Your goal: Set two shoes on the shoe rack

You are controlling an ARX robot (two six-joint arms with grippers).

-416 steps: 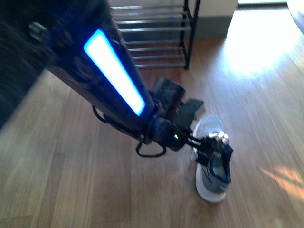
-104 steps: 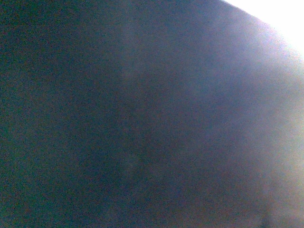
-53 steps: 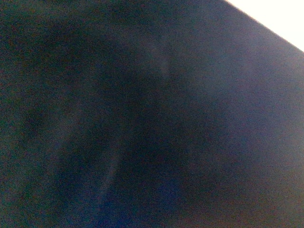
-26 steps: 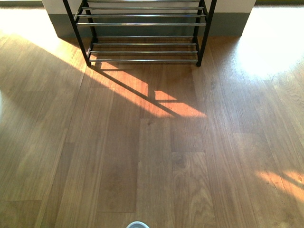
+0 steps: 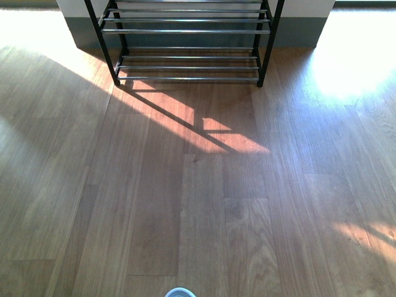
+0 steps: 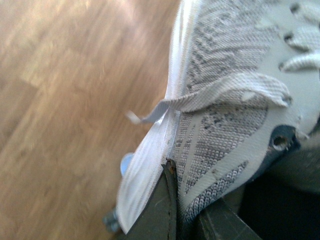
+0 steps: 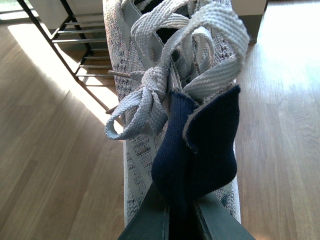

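Grey knit shoes (image 6: 225, 115) (image 7: 132, 160) — navy lining (image 7: 200, 150), black-and-chrome rack (image 5: 185, 31), brown wood floor (image 5: 198, 204)

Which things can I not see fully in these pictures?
- Front view: shoe rack, upper tiers cut off by the top edge.
- Front view: pale object at the bottom edge, mostly cut off; unidentifiable.
- Left wrist view: blurred; left-held shoe, both ends outside the frame.
- Right wrist view: right-held shoe, toe runs past the picture's edge.
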